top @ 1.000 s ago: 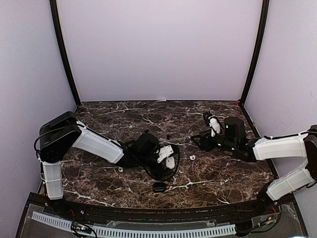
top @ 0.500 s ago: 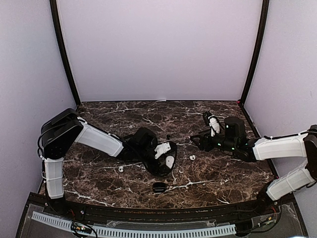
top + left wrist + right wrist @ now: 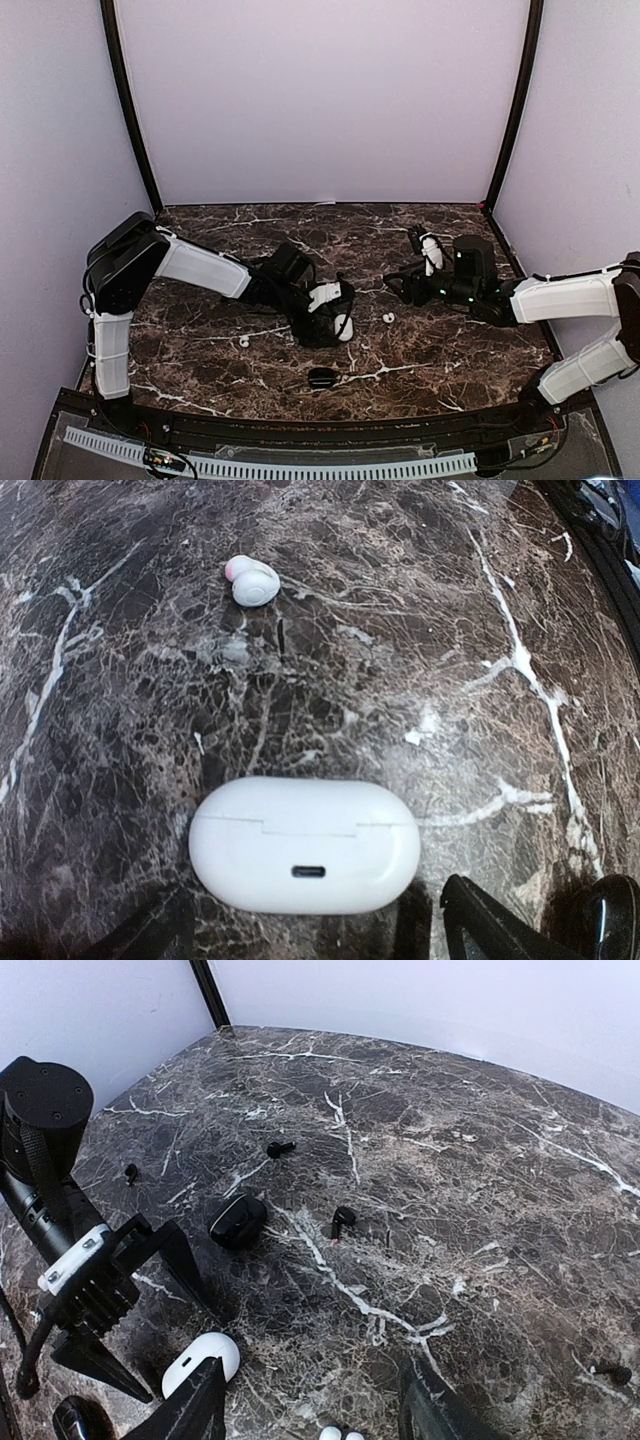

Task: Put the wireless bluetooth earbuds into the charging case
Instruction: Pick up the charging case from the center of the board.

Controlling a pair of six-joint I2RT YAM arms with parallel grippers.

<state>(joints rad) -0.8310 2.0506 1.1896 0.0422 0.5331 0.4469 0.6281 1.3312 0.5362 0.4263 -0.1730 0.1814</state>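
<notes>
A shut white charging case [image 3: 305, 845] lies on the marble, port side facing the camera, and shows small in the top view [image 3: 343, 327]. My left gripper [image 3: 312, 928] [image 3: 334, 314] is low beside it and open, one finger on each side of the case's near end, not touching it. A white earbud [image 3: 253, 582] [image 3: 388, 318] lies beyond the case. Another white earbud [image 3: 243, 341] lies in front of the left arm. My right gripper [image 3: 310, 1415] [image 3: 398, 285] hovers open and empty. Black earbuds [image 3: 342, 1220] [image 3: 278, 1147] lie scattered ahead of it.
A shut black case [image 3: 238, 1220] lies past the left gripper, and a second black case [image 3: 321, 377] lies near the front edge. More small black buds [image 3: 131, 1172] [image 3: 612, 1370] lie about. Walls close in the marble table [image 3: 450, 350] on three sides.
My left arm has swung its wrist toward the back, turned the gripper and settled around the white case. The case and the right arm have not moved.
</notes>
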